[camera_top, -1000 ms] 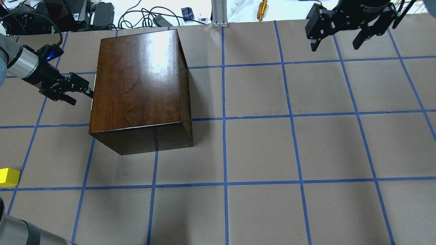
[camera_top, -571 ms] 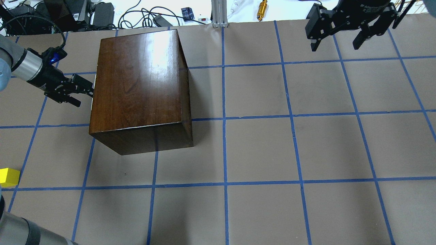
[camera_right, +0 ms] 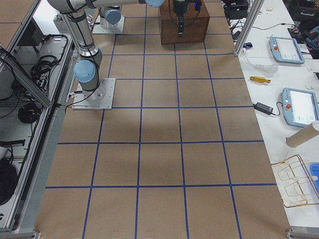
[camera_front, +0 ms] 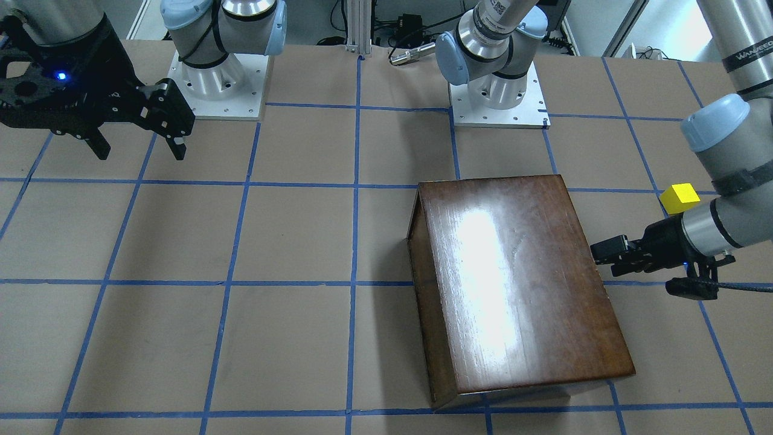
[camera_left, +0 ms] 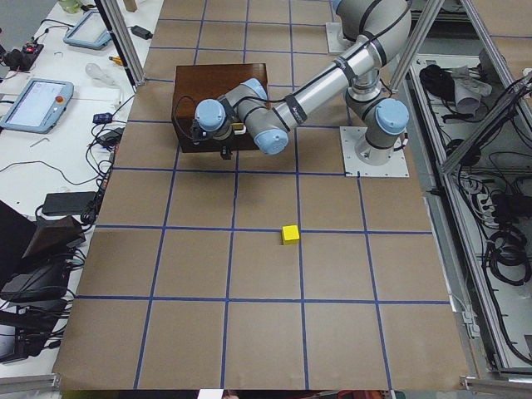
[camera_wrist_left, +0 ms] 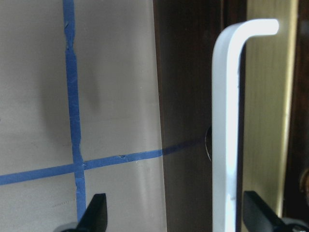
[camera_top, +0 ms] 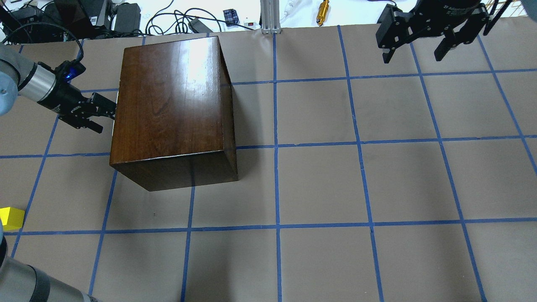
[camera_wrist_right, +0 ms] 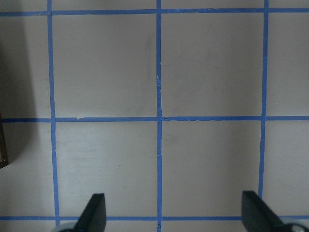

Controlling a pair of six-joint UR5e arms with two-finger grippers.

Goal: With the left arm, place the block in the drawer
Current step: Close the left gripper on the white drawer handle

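Overhead, going left to right: the block [camera_top: 10, 218] sits on the table [camera_top: 319, 184] at the far left edge, about 7 o'clock from the cabinet [camera_top: 172, 105]; same spot as a second ago, and nothing's touching it; the left gripper [camera_top: 104, 118] is at the cabinet's 9 o'clock face, and since a second ago it's crept a touch toward 3 o'clock, so it's tighter in against that side; the wrist cam shows its fingers spread wide with the whitish handle [camera_wrist_left: 226, 121] standing between them, nearer one finger, not pinched; the drawer [camera_wrist_left: 186, 72] looks pushed in, just its dark front showing; the right gripper [camera_top: 412, 58] hangs around 2 o'clock from the cabinet, well apart, jaws wide with nothing in them; it hasn't budged.
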